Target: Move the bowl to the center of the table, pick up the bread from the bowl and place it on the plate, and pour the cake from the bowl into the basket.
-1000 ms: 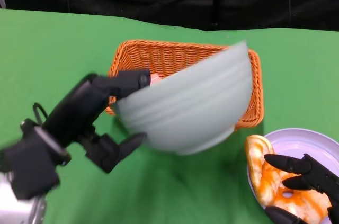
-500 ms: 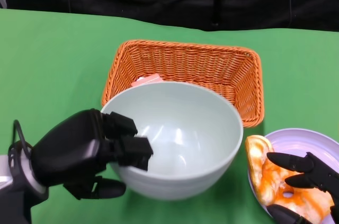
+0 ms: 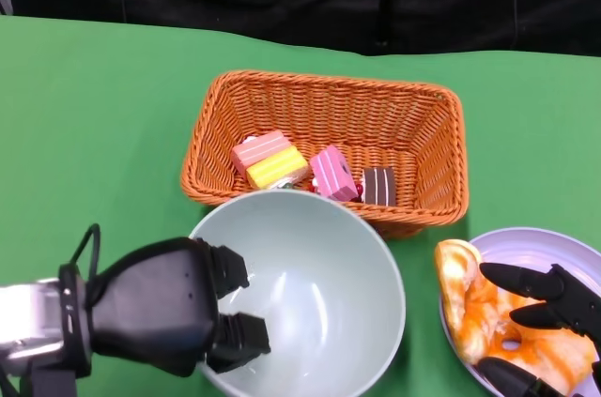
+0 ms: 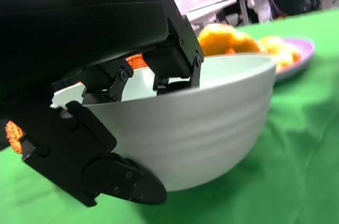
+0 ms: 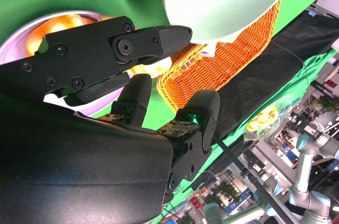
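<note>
- Our left hand [image 3: 169, 308] clamps the bowl [image 3: 310, 294] by its rim, fingers inside and thumb outside; the bowl sits upright just in front of the basket [image 3: 427, 148], where the cake pieces [image 3: 310, 170] lie (bowl looks empty).
- Our right hand [image 3: 554, 308] rests fingers apart over the bread [image 3: 460, 298] on the plate [image 3: 526, 242], right of the basket.

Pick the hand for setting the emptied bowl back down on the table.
Left. The left hand already grips the bowl by its rim, fingers inside and thumb outside. The right hand rests over the bread on the plate, apart from the bowl.
</note>
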